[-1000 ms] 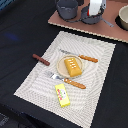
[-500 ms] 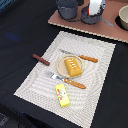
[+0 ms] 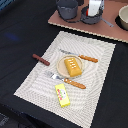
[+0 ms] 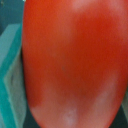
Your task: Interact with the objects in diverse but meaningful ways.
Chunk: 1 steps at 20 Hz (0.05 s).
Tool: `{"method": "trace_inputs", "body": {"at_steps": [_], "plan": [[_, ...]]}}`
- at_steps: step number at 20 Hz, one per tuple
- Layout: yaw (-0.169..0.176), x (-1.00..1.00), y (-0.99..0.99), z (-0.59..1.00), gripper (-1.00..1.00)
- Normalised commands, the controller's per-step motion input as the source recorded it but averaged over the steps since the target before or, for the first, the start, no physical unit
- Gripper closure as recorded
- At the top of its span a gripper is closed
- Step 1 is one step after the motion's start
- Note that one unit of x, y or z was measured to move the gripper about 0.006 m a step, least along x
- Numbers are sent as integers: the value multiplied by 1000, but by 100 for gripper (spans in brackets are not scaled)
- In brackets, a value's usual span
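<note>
A red tomato fills nearly the whole wrist view, very close to the camera, with a teal edge beside it. In the exterior view my gripper hangs at the back, over the right grey pot; its fingers are hidden and only a sliver of the tomato shows there. An orange-yellow dotted bread block lies on a small plate in the middle of the placemat. A dark-brown sausage lies at the mat's left edge. The flat yellow packet rests near the mat's front.
A wooden-handled fork lies in front of the plate and a knife behind it. A second grey pot and a bowl stand on the brown board at the back. Black cloth surrounds the mat.
</note>
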Motion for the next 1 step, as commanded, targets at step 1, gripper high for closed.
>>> {"method": "trace_inputs", "body": {"at_steps": [1], "plan": [[51,-640,697,0,-100]]}}
